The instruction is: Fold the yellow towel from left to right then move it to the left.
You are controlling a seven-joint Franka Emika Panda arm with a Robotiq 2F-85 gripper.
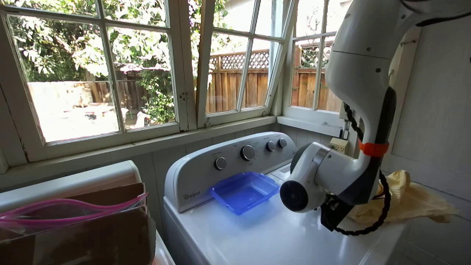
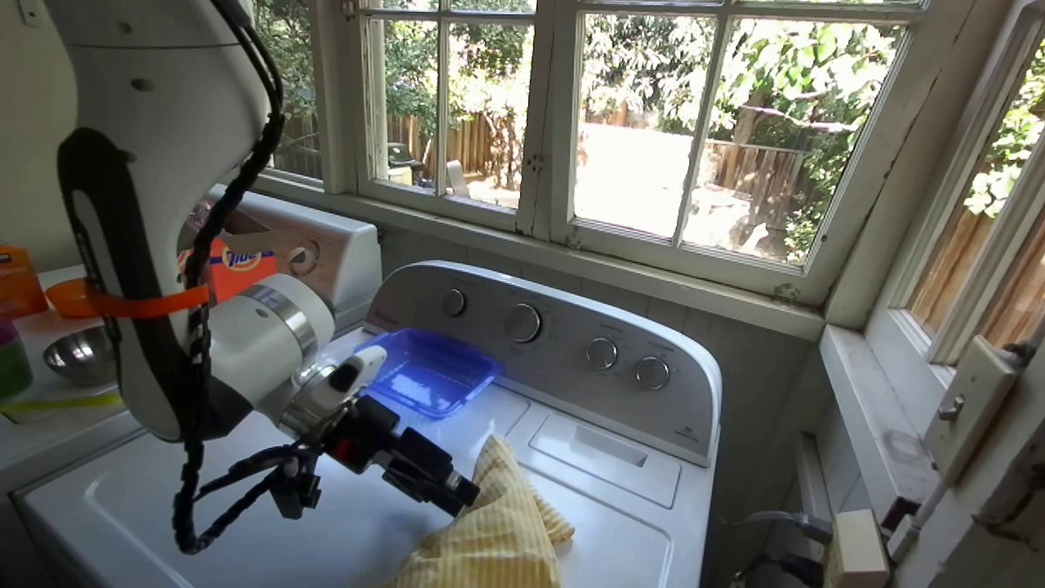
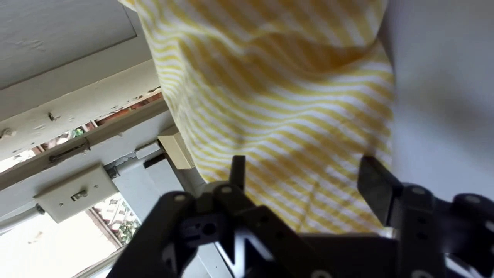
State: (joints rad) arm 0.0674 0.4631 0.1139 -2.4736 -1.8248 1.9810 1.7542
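The yellow towel has pale stripes and lies wrinkled on the white washer top, with a peak standing up. In an exterior view it shows partly behind the arm and reaches past the top's edge. In the wrist view the towel fills the middle. My gripper is at the towel's near side, pointing at it. In the wrist view the gripper's fingers are wide apart, with the towel beyond and between them. Whether the fingertips touch the cloth I cannot tell.
A blue plastic tray stands against the washer's control panel, behind the arm's wrist. It also shows in an exterior view. A cardboard box is on a neighbouring machine. A steel bowl stands beyond the arm.
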